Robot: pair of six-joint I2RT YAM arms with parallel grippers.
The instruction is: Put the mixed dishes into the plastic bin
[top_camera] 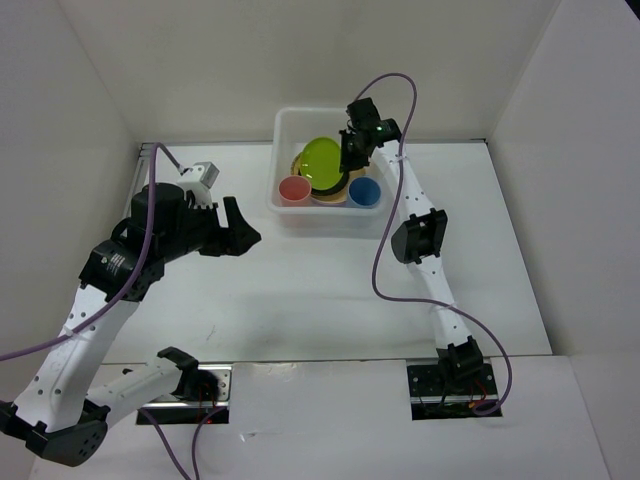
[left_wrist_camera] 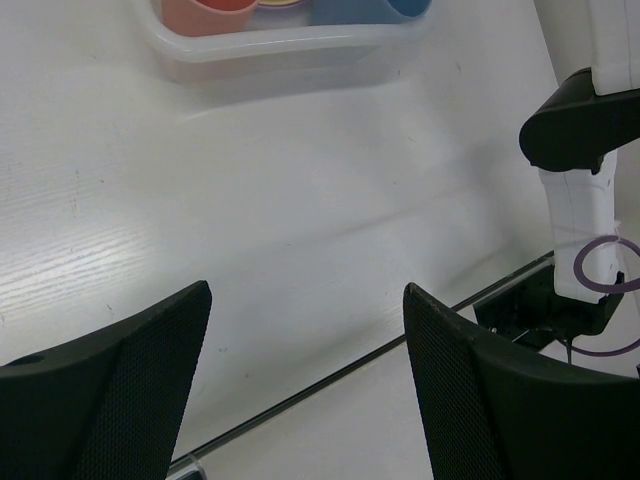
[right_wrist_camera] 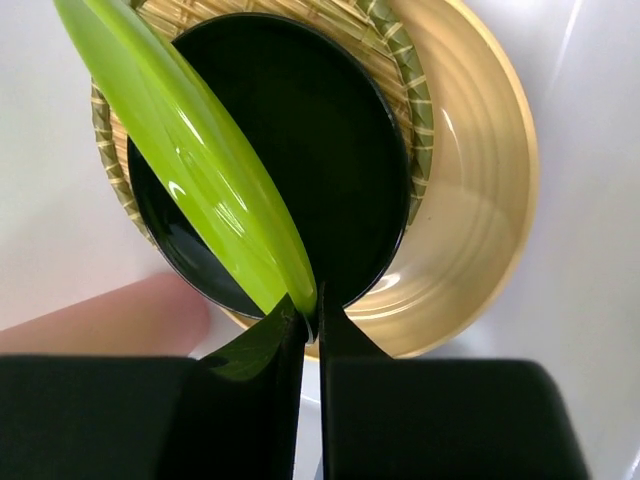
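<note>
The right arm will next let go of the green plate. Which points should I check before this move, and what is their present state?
1. Right gripper pinches the rim of the lime green plate: ok.
2. Plate is over the plastic bin: ok.
3. Plate lies flat on the black plate: not ok, it is tilted.
4. Red cup and blue cup stand beside the stack, not under the plate: ok.
5. Left gripper is open, empty and away from the bin: ok.
</note>
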